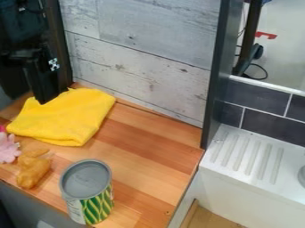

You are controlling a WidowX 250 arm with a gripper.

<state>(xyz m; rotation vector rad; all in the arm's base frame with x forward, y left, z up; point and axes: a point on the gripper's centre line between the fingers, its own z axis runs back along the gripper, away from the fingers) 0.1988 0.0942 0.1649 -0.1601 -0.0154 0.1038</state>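
The black gripper hangs at the upper left, its lower end over the back left part of a folded yellow cloth; whether it touches the cloth is hard to tell. In front of the cloth stands an upright can with a grey top and a green and yellow patterned side. An orange-brown toy-like object lies left of the can, and a pink flower-like object is at the left edge.
A wooden counter carries these things. Whitewashed plank boards rise behind it. A dark upright post stands at its back right corner, beside a white ridged drainboard and dark tiles.
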